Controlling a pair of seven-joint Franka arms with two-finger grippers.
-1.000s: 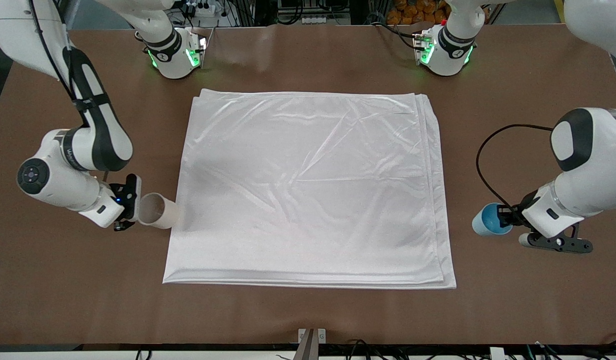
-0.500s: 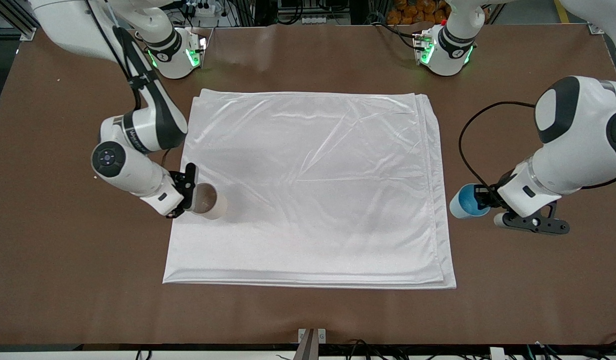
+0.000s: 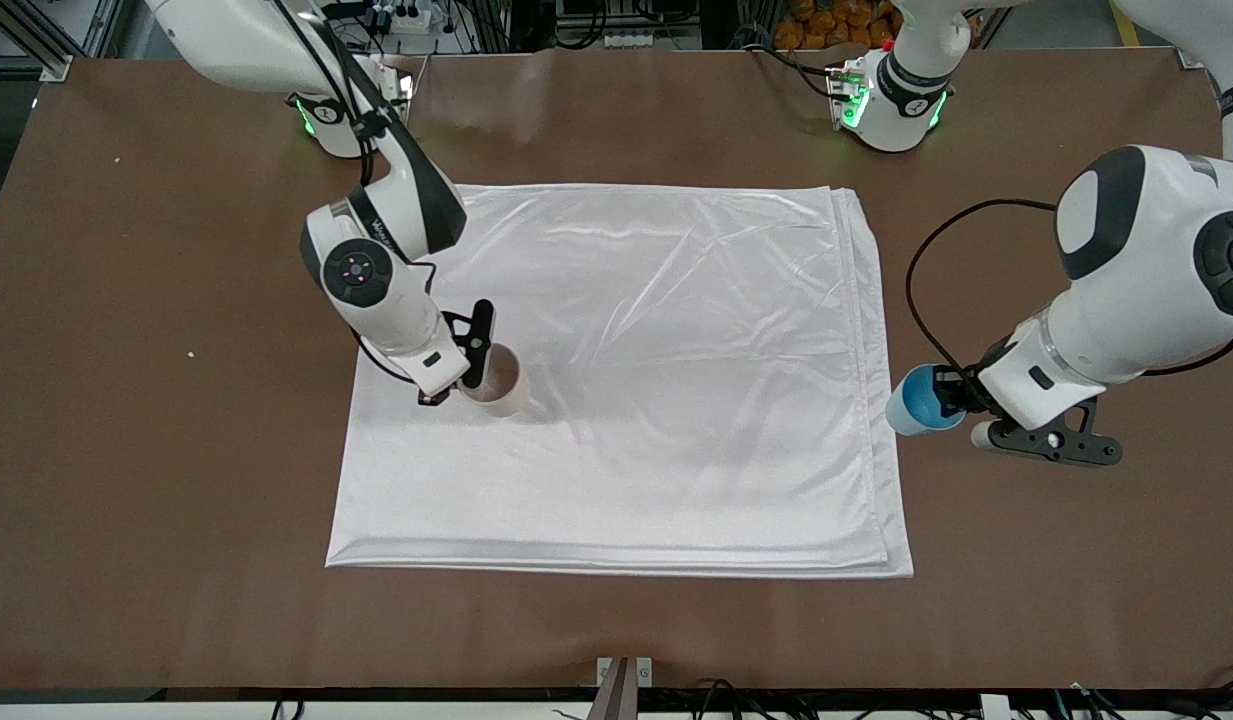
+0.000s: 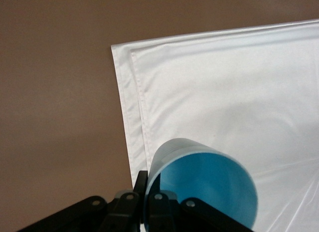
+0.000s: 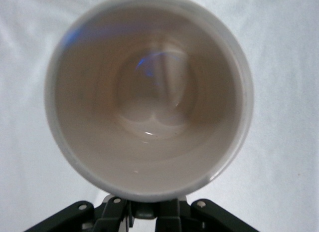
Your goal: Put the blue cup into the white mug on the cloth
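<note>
The white mug (image 3: 496, 385) is held in my right gripper (image 3: 473, 372), which is shut on it, low over the cloth (image 3: 666, 330) toward the right arm's end. In the right wrist view the mug (image 5: 149, 92) fills the picture, its pale inside empty, with the cloth (image 5: 284, 52) under it and the gripper (image 5: 149, 209) at its rim. My left gripper (image 3: 951, 402) is shut on the blue cup (image 3: 914, 400), held tilted over the cloth's edge at the left arm's end. The left wrist view shows the cup (image 4: 204, 187), the gripper (image 4: 148, 204) on its wall and the cloth's corner (image 4: 224, 92).
The brown table (image 3: 156, 500) surrounds the cloth. Both arm bases (image 3: 891, 95) with green lights stand along the edge farthest from the front camera. A small pale crumb (image 3: 190, 353) lies toward the right arm's end. A metal bracket (image 3: 624, 675) sits at the nearest edge.
My right gripper has carried the white mug from beside the cloth to over it. My left gripper has brought the blue cup closer, up to the cloth's edge.
</note>
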